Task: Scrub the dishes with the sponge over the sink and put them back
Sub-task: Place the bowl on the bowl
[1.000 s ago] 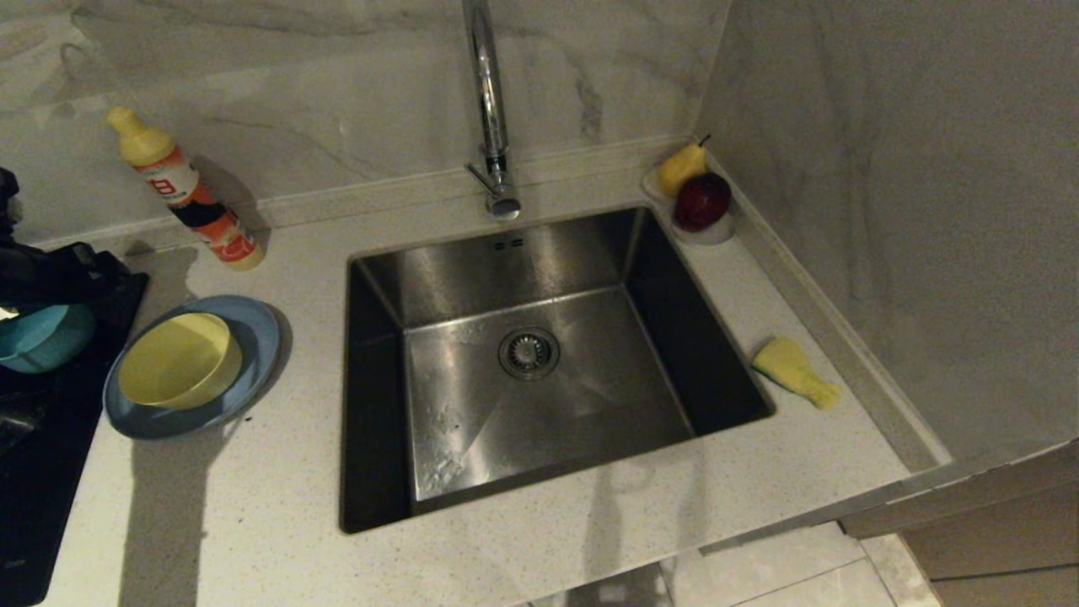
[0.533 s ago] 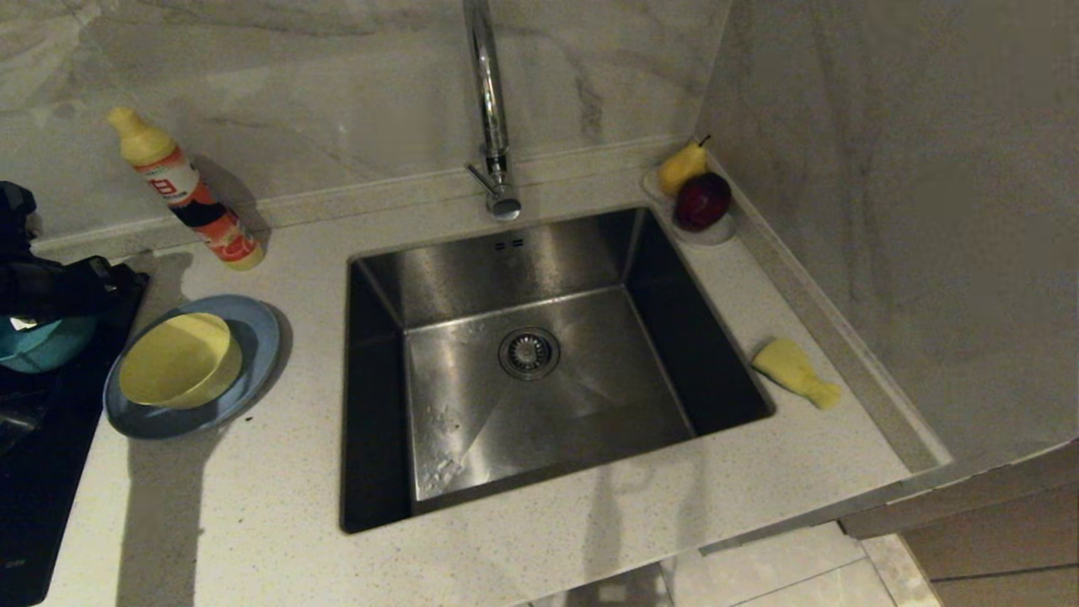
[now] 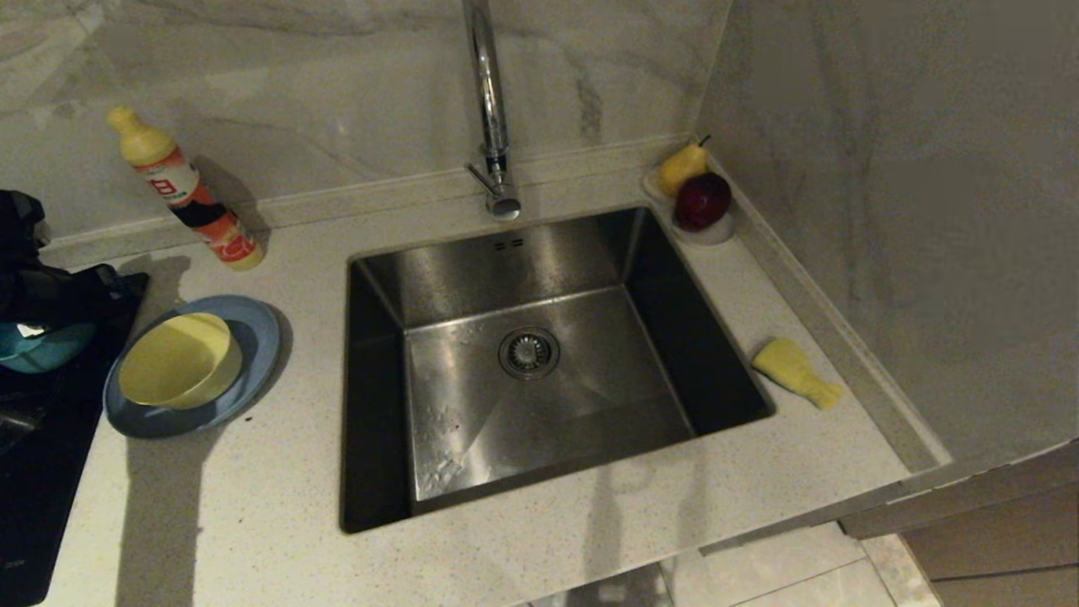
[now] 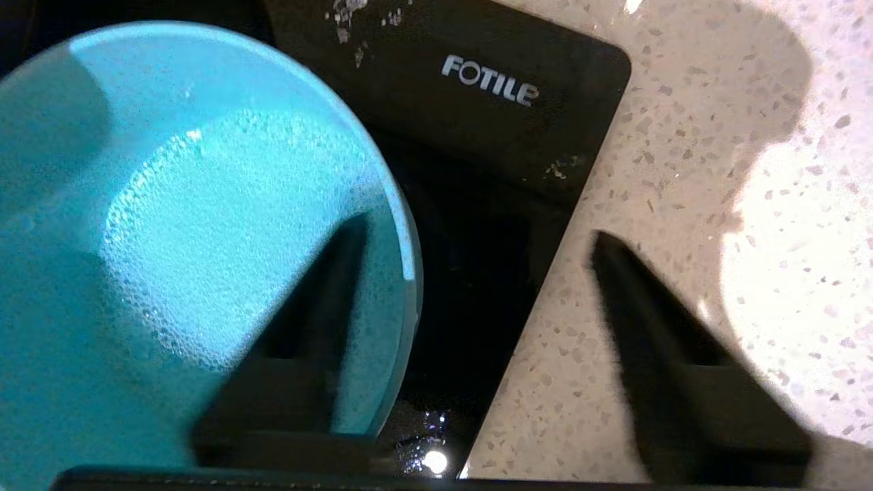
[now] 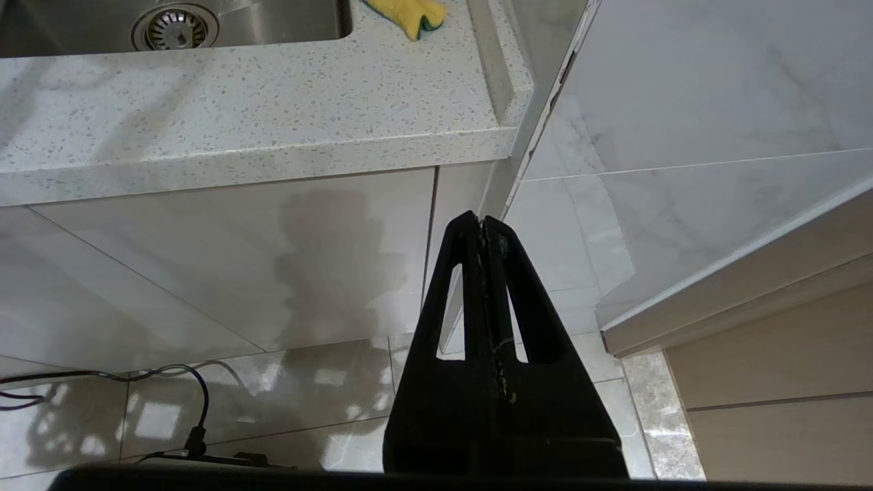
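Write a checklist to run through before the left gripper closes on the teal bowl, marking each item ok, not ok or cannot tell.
1. Left gripper straddles the rim of the teal bowl, one finger inside, one outside: ok.
2. Rim touching a finger: cannot tell.
3. Teal bowl sits on the black cooktop: ok.
4. Sink free of dishes: ok.
5. Sponge on the counter right of the sink: ok.
6. Right gripper parked below the counter edge, shut: ok.
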Controlling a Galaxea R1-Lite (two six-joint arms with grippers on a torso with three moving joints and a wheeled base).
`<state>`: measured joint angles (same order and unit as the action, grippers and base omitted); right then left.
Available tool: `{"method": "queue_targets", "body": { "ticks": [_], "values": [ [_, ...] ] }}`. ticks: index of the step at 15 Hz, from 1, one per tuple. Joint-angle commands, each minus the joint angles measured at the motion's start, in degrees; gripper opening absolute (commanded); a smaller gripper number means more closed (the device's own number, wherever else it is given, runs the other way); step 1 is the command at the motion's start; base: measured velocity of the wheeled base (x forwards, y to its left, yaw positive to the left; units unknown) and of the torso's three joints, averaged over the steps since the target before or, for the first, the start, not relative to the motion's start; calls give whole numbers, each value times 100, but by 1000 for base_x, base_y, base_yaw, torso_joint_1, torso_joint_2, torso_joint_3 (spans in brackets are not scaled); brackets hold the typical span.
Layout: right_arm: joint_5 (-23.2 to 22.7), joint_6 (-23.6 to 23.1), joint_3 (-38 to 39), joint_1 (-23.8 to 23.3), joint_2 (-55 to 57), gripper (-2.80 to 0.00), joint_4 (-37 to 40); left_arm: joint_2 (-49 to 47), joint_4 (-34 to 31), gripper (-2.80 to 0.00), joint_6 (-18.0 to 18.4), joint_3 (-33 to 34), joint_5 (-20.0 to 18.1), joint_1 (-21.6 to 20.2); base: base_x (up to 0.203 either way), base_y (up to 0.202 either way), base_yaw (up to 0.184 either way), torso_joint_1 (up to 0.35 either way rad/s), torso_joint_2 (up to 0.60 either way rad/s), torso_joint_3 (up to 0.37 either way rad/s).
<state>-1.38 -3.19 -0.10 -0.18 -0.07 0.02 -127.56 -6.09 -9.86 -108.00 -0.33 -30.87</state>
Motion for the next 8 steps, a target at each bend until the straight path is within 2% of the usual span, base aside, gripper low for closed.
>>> {"method": "queue_targets", "body": {
  "ticks": [1, 8],
  "values": [
    [-3, -6, 1, 1, 7, -280, -2, 21, -29, -280, -13, 4, -2, 2, 0, 0, 0, 0, 0, 0],
    [-3, -6, 1, 1, 7, -280, -2, 255, -234, -280, -56, 6, 37, 2, 0, 0, 0, 0, 0, 0]
  ]
}}
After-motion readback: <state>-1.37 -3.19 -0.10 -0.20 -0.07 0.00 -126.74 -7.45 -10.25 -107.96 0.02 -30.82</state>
